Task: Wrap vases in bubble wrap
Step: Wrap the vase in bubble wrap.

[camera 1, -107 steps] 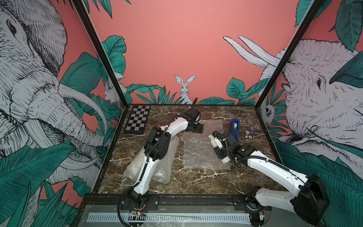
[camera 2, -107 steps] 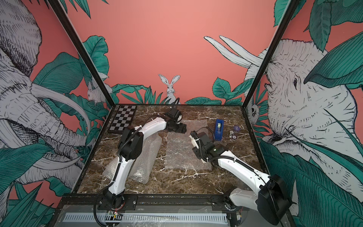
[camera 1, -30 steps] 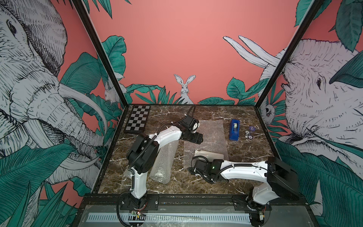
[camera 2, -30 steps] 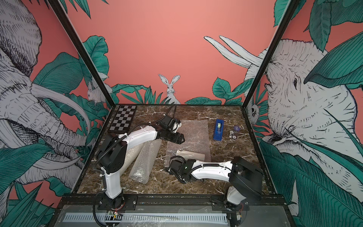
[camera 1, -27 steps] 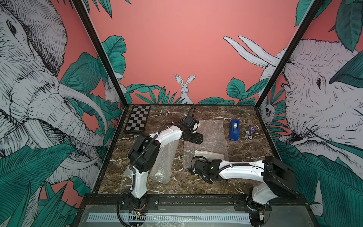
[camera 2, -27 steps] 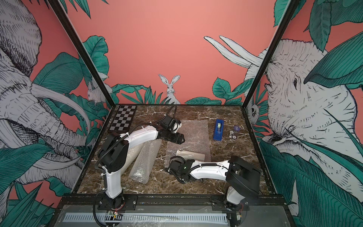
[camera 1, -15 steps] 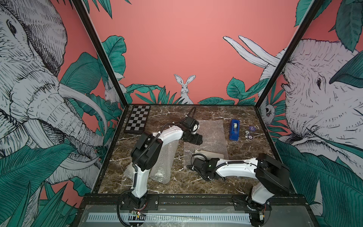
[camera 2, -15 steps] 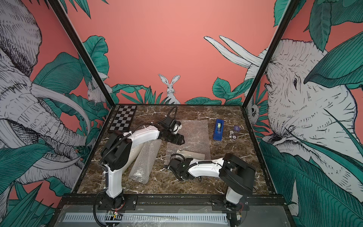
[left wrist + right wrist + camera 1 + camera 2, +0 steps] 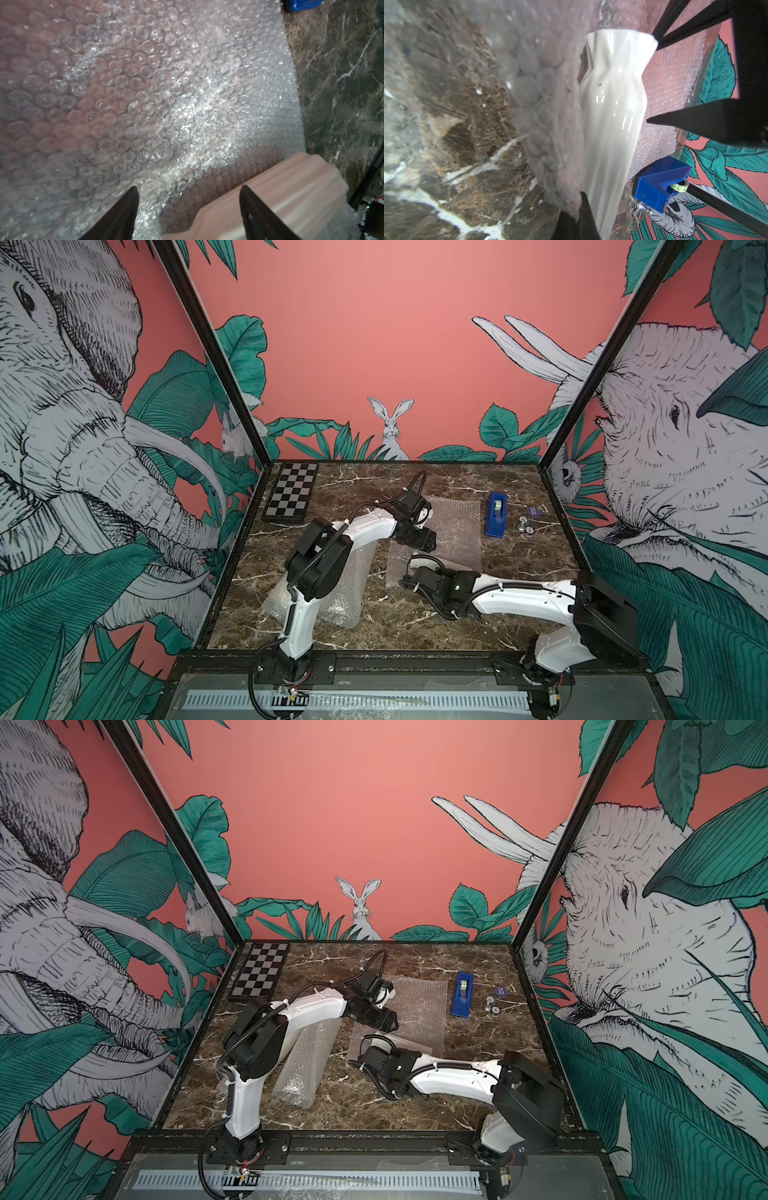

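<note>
R gripper point(image 9: 577, 209) swung away from tape dispenser point(image 9: 496, 516), now clamped on bubble wrap point(image 9: 166, 83) edge; vase point(image 9: 612, 104) lies on the wrap, nearer dispenser. L gripper point(image 9: 188, 187) open, prob. empty. Risk: thin pinch slips on pull, or fold rolls vase.

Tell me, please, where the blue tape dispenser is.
In both top views the blue tape dispenser stands back right, between the bubble wrap sheet and a purple disc.
</note>
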`<state>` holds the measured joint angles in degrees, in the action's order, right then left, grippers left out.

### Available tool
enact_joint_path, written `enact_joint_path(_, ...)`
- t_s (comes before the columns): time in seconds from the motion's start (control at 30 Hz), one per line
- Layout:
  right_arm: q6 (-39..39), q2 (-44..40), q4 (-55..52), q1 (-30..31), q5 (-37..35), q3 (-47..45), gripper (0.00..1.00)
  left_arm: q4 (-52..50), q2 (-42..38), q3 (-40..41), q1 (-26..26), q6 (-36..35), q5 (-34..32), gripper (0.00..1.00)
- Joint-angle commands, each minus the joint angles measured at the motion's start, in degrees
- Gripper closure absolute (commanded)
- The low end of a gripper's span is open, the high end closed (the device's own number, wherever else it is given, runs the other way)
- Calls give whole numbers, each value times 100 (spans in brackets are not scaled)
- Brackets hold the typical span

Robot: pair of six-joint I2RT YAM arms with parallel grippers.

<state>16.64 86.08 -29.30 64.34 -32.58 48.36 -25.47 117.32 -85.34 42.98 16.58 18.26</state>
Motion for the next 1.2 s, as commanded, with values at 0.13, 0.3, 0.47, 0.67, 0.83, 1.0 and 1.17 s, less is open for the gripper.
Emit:
enact_joint_path(0.13,-205,-191,238,-230,-102,-44,100,-154,88,-147,18,-181,94,28)
enact_joint_path(0.3,-310,-319,394,-426,-49,-46,100,-177,168,-192,22,-234,64,31)
enact_joint_path(0.47,-314,-278,534,-671,100,-46,100,-160,215,-209,15,-243,50,34)
enact_joint_path(0.67,-326,-85,725,-919,59,50,95,-160,248,-229,13,-234,20,36)
enact_joint_path(0.83,-347,68,812,-1081,190,102,78,-164,301,-290,19,-234,33,37)
enact_joint_path(1.0,-370,128,872,-1286,358,109,72,-139,265,-303,10,-217,-50,37)
enact_joint_path(1.17,-424,154,839,-1469,714,117,65,-90,200,-393,11,-123,-82,37)
